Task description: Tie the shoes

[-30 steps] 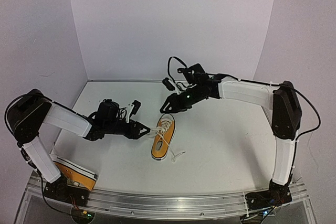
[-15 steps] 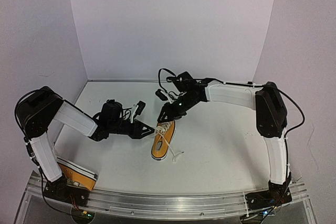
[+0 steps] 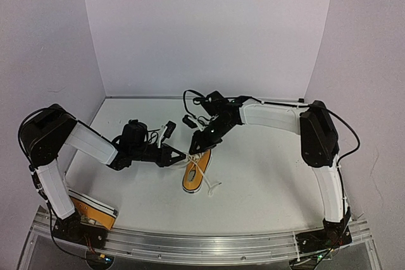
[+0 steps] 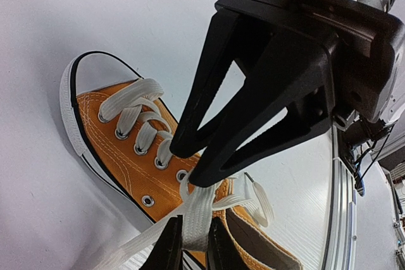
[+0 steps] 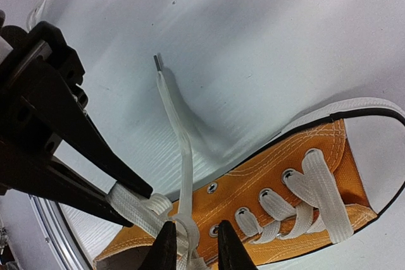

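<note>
One orange shoe (image 3: 193, 178) lies mid-table, heel toward the near edge, its white laces loose. My left gripper (image 3: 181, 156) reaches in from the left and is shut on a flat white lace (image 4: 197, 219) beside the top eyelets; that lace fills the gap between its fingers (image 4: 168, 252). My right gripper (image 3: 197, 148) comes in from the far side. In its wrist view the right gripper (image 5: 193, 251) stands narrowly open around the other lace (image 5: 185, 156), with orange canvas showing beside it. The second shoe (image 3: 95, 210) lies near the left arm's base, partly hidden.
A loose lace end (image 3: 215, 186) trails right of the shoe's heel. Purple-white walls (image 3: 209, 30) close off the back and both sides. A metal rail (image 3: 202, 241) runs along the near edge. The two grippers' tips stand nearly touching over the shoe's opening.
My right gripper has moved down and left to the shoe's top eyelets, its jaws narrowing. The left gripper has closed on the lace and stayed by the shoe.
</note>
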Controlling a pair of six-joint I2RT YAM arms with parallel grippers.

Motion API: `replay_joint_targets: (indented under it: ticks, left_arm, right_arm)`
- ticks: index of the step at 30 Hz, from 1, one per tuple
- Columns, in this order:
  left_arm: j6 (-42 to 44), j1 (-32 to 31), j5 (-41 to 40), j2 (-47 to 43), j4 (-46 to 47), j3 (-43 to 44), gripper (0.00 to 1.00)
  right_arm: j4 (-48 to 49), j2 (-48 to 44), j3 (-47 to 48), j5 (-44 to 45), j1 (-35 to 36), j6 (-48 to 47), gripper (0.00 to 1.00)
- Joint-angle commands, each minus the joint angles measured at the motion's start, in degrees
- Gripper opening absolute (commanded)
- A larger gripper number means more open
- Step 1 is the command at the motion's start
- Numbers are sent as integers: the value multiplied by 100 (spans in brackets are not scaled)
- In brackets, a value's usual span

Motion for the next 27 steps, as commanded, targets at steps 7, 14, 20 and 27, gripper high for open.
replay_joint_targets:
  ticks: [7, 14, 20, 27]
  left_arm:
    - [91, 4, -43, -75, 145, 139, 6]
    - [248, 6, -300, -186, -142, 102, 0]
    - [310, 6, -458, -222, -289, 35, 0]
    - [411, 6, -544, -290, -448, 18, 0]
  right_arm:
    - [-195, -51, 199, 168, 85, -203, 0]
    - [-60, -465, -106, 342, 73, -105, 0]
    - [353, -875, -570, 395, 49, 137, 0]
    - [956, -1334, -1232, 259, -80, 432, 0]
